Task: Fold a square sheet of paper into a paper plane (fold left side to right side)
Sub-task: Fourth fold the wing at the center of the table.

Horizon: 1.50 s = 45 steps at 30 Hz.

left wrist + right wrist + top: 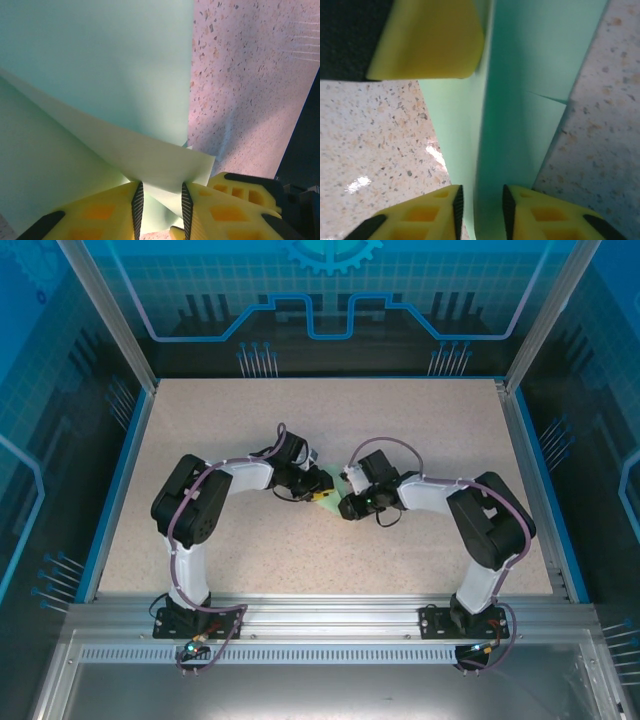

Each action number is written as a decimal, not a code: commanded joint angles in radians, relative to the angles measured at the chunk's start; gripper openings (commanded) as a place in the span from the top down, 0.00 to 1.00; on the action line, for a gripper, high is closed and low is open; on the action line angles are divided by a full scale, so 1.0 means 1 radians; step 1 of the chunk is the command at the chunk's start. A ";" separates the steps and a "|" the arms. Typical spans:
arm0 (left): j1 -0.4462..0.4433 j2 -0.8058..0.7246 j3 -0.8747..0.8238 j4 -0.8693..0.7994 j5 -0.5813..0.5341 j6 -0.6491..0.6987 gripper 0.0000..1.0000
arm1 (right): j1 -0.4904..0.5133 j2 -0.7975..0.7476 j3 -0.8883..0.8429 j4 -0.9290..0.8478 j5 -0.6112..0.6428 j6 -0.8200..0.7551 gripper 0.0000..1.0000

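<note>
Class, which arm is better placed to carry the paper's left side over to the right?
Probably the left: the left gripper straddles a raised flap of the square sheet of paper from that side.

Overhead light falls bright and even on the beige speckled tabletop (440,440), leaving only soft, short shadows under the black-and-white robot arms (245,475). In the left wrist view the thin pale mint-green paper sheet (100,65) looks slightly soft. A dim shadow lies on the tabletop beside it, and glare streaks the upper right corner. The right wrist view is blurred up close, with small white glints on the tabletop.
</note>
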 commanded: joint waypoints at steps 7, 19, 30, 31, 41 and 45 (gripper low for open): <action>-0.010 0.012 -0.008 0.006 0.007 0.002 0.69 | -0.137 -0.054 0.010 -0.025 -0.253 0.049 0.58; -0.010 0.004 -0.007 0.002 0.005 0.005 0.68 | -0.086 0.045 0.066 -0.045 -0.248 0.036 0.59; -0.012 -0.002 -0.005 0.018 0.017 0.006 0.66 | -0.055 0.091 0.083 -0.056 -0.222 0.040 0.72; -0.013 -0.001 -0.006 0.019 0.019 0.007 0.66 | -0.055 0.091 0.079 -0.058 -0.219 0.041 0.74; -0.013 -0.045 -0.025 0.009 -0.009 0.028 0.65 | -0.078 0.062 0.028 -0.008 -0.223 0.075 0.92; -0.012 -0.069 -0.034 -0.009 -0.031 0.038 0.66 | -0.092 0.052 0.011 0.018 -0.243 0.089 0.94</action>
